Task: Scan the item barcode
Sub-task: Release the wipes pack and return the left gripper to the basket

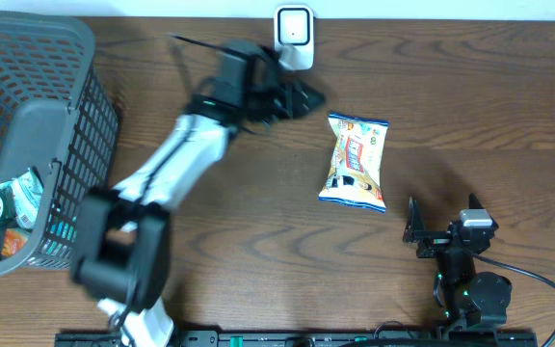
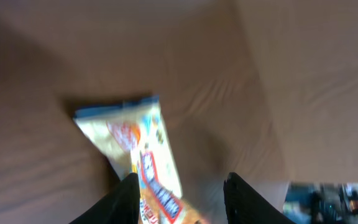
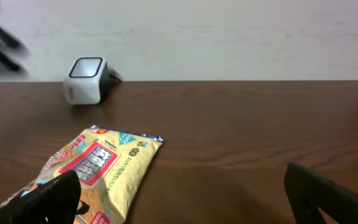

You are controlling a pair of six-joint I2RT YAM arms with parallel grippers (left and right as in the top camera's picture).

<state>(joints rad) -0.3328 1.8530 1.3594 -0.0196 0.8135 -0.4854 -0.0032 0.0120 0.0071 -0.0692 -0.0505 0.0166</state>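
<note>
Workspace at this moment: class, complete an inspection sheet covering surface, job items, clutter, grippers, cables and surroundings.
Surface: brown wooden table.
Job's things: snack bag lying flat mid-table; scanner standing at the far edge.
Clutter: basket at the left, packets inside.
Grippers: left gripper open, empty, near the scanner; right gripper open wide, empty.
Cables: black cable at the near right edge.
Surroundings: white wall behind the table.

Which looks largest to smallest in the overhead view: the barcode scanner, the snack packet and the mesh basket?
1. mesh basket: clearly the largest, even though the frame edge cuts it off.
2. snack packet: lies flat on the table and is clearly smaller.
3. barcode scanner: the smallest, somewhat narrower and shorter than the packet.
</note>
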